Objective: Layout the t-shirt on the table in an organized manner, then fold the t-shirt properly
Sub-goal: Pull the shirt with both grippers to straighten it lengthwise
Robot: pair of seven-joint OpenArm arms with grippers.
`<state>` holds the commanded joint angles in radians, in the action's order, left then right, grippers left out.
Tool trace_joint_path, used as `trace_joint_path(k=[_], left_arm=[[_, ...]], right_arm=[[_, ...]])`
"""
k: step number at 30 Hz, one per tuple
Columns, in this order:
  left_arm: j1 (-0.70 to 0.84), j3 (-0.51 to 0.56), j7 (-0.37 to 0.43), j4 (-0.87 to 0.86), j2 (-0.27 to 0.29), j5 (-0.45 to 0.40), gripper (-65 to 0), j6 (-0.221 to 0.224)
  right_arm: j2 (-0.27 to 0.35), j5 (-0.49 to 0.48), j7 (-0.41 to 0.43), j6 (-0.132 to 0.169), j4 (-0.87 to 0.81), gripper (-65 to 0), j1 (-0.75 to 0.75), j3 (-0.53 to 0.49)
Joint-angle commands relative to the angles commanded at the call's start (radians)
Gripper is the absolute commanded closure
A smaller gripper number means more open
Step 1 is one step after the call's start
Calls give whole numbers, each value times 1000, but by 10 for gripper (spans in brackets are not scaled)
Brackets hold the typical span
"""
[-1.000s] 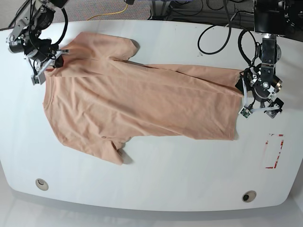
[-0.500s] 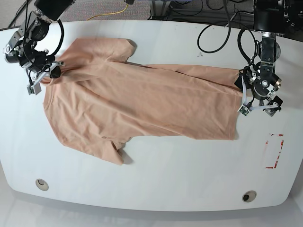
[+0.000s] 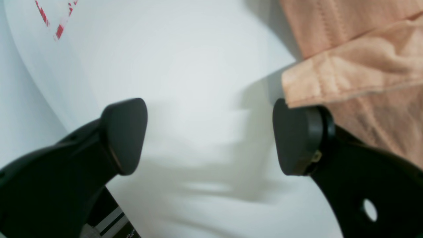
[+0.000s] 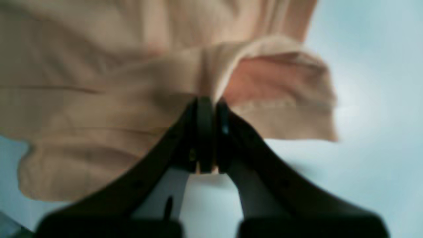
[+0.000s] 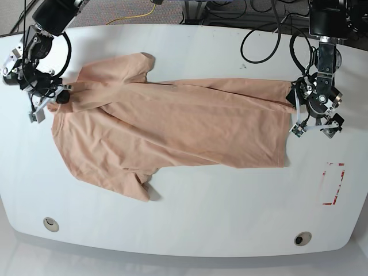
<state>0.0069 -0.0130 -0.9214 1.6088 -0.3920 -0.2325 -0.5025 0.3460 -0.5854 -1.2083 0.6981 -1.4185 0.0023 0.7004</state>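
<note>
The peach t-shirt (image 5: 172, 126) lies spread sideways across the white table (image 5: 201, 230), wrinkled, with one sleeve at the top and the other at the bottom left. My right gripper (image 5: 58, 98) is at the shirt's left end, shut on a bunched fold of the t-shirt (image 4: 264, 99); in the right wrist view the right gripper (image 4: 206, 109) has its fingers pressed together on the cloth. My left gripper (image 5: 315, 126) stands open beside the hem at the shirt's right end. In the left wrist view the left gripper (image 3: 211, 138) holds nothing, and the hem (image 3: 357, 66) overlaps its right finger (image 3: 297, 138).
A red tape rectangle (image 5: 333, 184) marks the table's right side and also shows as red tape (image 3: 54, 19) in the left wrist view. Two round grommets (image 5: 50, 223) (image 5: 302, 238) sit near the front edge. Black cables (image 5: 259, 46) loop at the back right.
My right gripper has moved left and slightly down with the cloth in it, dragging the shirt's left end and top sleeve leftward. The left gripper has shifted slightly up, still open.
</note>
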Motion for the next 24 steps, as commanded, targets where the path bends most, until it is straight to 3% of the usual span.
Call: trace_joint_path(k=[4, 6, 11, 13, 17, 24], left_arm=[[0, 0, 0, 0, 0, 0, -572, 0], [0, 0, 0, 0, 0, 0, -572, 0], [0, 0, 0, 2, 0, 0, -572, 0], [0, 0, 0, 2, 0, 0, -572, 0], [0, 0, 0, 2, 0, 0, -572, 0], [0, 0, 0, 2, 0, 0, -572, 0]], right_arm=[[2, 0, 14, 0, 31, -14, -5, -14], [2, 0, 14, 0, 32, -51, -6, -14], [2, -3, 14, 0, 25, -306, -15, -9], [6, -8, 14, 0, -11, -453, -37, 2], [-6, -15, 6, 0, -130, -631, -84, 60], [-15, -187, -58, 0, -244, -650, -176, 137]])
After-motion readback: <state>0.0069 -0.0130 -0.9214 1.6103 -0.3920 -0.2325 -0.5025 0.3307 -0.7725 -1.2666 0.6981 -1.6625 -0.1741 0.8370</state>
